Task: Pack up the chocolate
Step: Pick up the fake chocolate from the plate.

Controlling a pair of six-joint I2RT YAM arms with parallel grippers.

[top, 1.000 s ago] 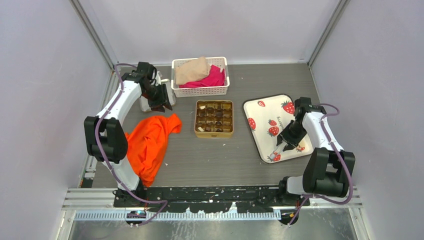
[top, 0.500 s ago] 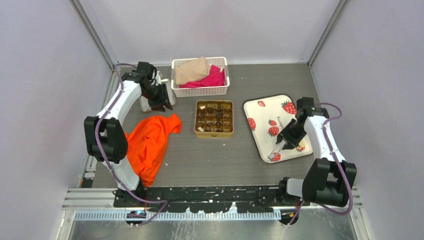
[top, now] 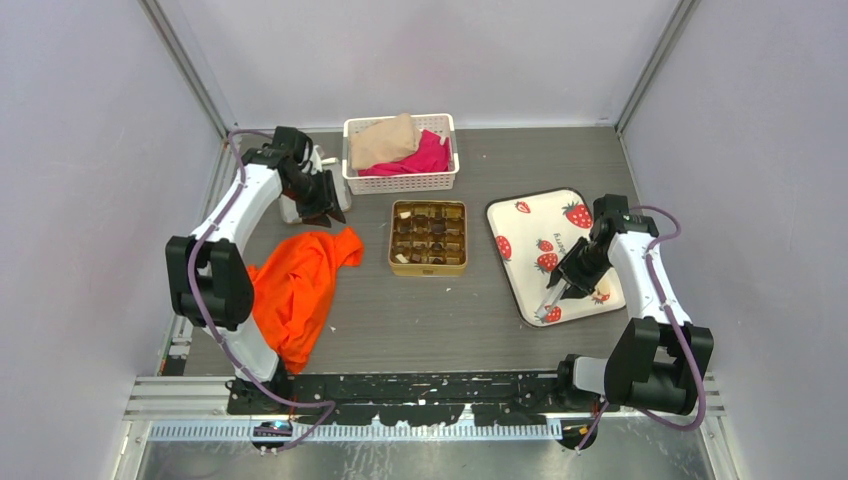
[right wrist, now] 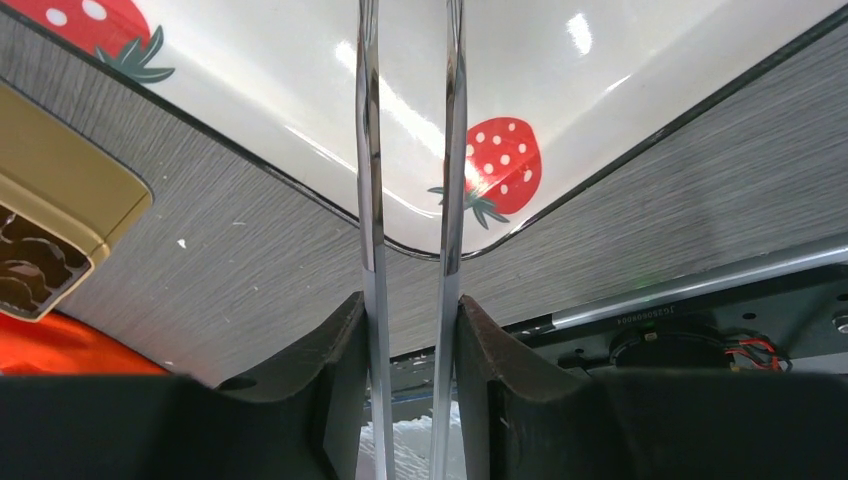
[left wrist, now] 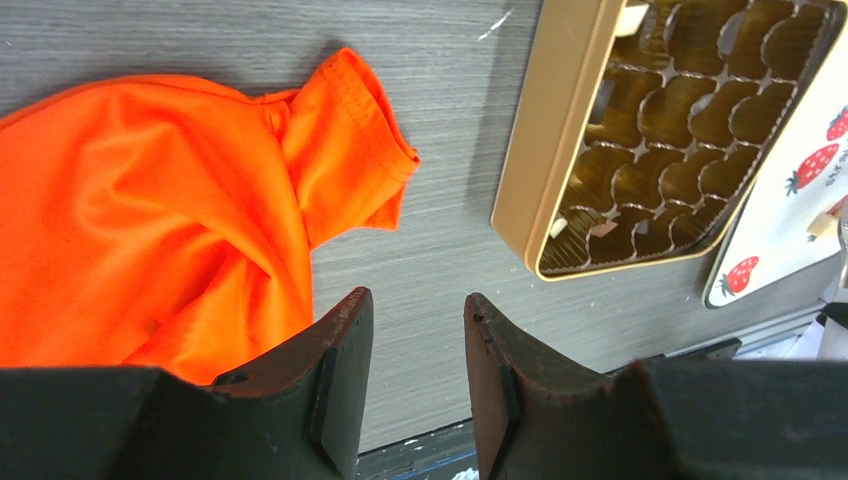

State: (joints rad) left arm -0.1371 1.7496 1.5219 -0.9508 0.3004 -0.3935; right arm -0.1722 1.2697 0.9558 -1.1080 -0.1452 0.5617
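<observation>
The chocolate (top: 428, 236) shows as dark and a few cream pieces in the compartments of a gold square tin (top: 429, 268) at the table's middle. In the left wrist view the tin (left wrist: 545, 150) has many bare cups and a few small pieces (left wrist: 603, 229). In the right wrist view dark pieces (right wrist: 22, 262) sit in the tin's corner. My right gripper (top: 581, 267) (right wrist: 410, 300) is shut on metal tongs (right wrist: 368, 150), whose tips hang over the near left corner of the white strawberry tray (top: 535, 215). My left gripper (top: 326, 208) (left wrist: 417, 305) is open and empty, left of the tin.
An orange cloth (top: 300, 280) lies at the near left. A white basket (top: 400, 182) with beige and pink cloths stands at the back. A white object (top: 292, 208) sits under the left arm. The tray's rim (right wrist: 300, 190) lies just beyond the tongs.
My right gripper has risen a little with the tongs. The left arm has barely moved.
</observation>
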